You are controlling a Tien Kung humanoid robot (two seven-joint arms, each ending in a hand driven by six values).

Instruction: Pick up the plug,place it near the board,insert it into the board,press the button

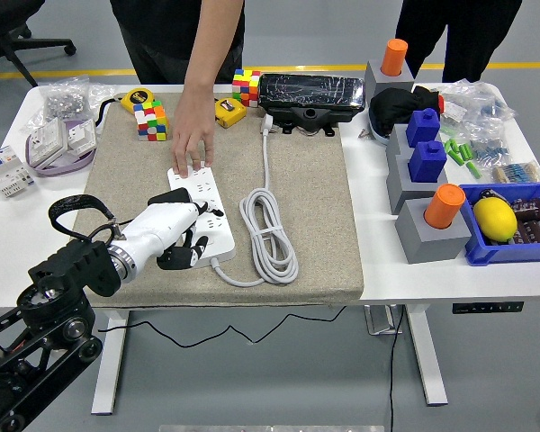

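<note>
A white power strip [207, 193] lies on the beige mat [306, 180]. On its near half sits the black plug [161, 196]; only its far edge shows, because my left hand [166, 236] lies over it. How the hand holds the plug is hidden. The black loop over my forearm belongs to the arm. A person at the far side rests a hand [193, 135] on the strip's far end. My right arm is out of sight.
The strip's white cable [270, 229] lies coiled on the mat to the right. Colour cubes [151, 119], tape measures and a black case [310, 94] line the back. Grey blocks [427, 225] and a blue bin [513, 225] with a lemon stand at right.
</note>
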